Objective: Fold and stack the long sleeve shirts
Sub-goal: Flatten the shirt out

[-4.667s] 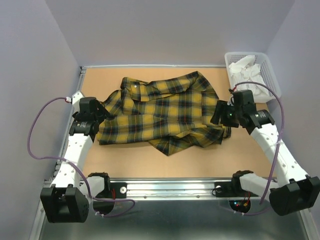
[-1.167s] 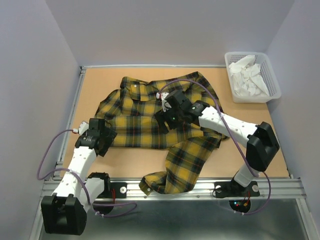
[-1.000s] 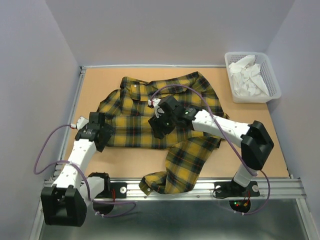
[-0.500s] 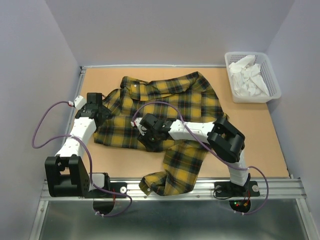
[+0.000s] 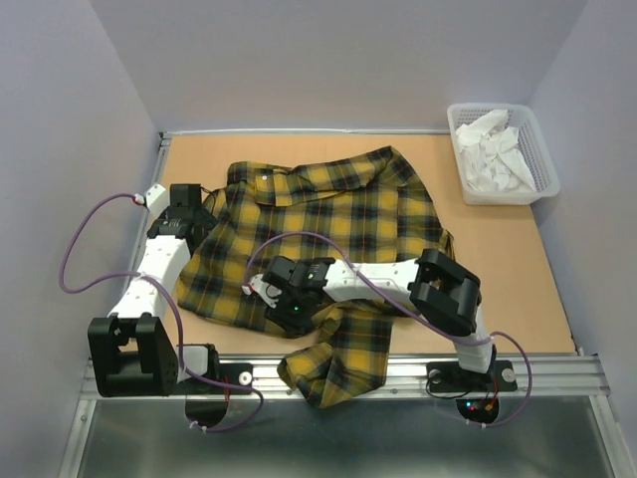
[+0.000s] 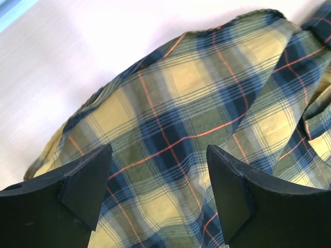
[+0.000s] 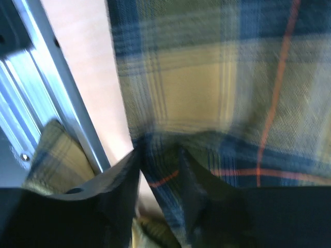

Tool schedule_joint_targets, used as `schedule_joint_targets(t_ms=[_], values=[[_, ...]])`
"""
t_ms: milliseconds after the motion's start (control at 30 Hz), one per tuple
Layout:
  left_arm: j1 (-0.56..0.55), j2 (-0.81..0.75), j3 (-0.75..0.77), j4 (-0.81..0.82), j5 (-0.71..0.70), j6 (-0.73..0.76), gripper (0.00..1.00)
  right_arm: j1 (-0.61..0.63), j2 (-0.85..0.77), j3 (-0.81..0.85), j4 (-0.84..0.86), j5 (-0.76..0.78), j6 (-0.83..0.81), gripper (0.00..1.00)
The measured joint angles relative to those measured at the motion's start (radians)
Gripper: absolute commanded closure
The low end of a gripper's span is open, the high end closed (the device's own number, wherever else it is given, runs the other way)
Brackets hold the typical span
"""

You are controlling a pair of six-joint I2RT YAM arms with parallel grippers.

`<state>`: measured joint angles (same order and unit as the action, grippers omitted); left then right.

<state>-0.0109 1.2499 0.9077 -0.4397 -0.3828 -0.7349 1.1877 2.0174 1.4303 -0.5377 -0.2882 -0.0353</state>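
a yellow and dark plaid shirt (image 5: 338,209) lies spread over the middle and left of the tabletop (image 5: 498,269), its collar end toward the right and its cloth rumpled. one bunched part of it spills over the near edge onto the metal rail (image 5: 557,370). the right hand (image 5: 291,304) is down on the shirt's near side, close to the near edge, and the right wrist view shows its fingers (image 7: 119,191) slightly parted over the plaid cloth, not pinching it. the left hand (image 5: 189,211) sits by the left edge at the shirt's left side; in the left wrist view it is spread wide above the cloth, gripping nothing. a white basket (image 5: 542,169) stands in the far right corner, well apart from the shirt, with white cloths (image 5: 493,149) inside.
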Motion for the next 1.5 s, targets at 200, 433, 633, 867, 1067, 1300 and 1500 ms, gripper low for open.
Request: schedule_joint_targets(t_ms=[200,433,633,867,1067,1300,1500], values=[[0.0,0.004,0.009,0.03,0.029,0.051,0.15,-0.037,-0.076,0.064,-0.116,0.103,-0.01,0.45],[-0.007,0.166,0.118,0.071,0.107,0.085,0.15,-0.363,-0.221,0.129,-0.103,0.313,0.075,0.44],[-0.023,0.344,0.223,0.084,0.156,0.098,0.18,-0.66,-0.211,0.107,-0.102,0.42,0.216,0.44],[-0.027,0.512,0.297,0.107,0.181,0.096,0.21,-0.793,-0.209,-0.037,-0.071,0.449,0.355,0.44],[-0.021,0.55,0.251,0.114,0.187,0.071,0.24,-0.847,-0.209,-0.192,-0.036,0.449,0.431,0.44],[0.06,0.402,0.037,0.163,0.207,0.034,0.25,-0.866,-0.307,-0.369,0.006,0.448,0.486,0.44],[0.178,0.142,-0.179,0.076,0.216,0.018,0.23,-0.868,-0.442,-0.471,-0.024,0.443,0.506,0.44]])
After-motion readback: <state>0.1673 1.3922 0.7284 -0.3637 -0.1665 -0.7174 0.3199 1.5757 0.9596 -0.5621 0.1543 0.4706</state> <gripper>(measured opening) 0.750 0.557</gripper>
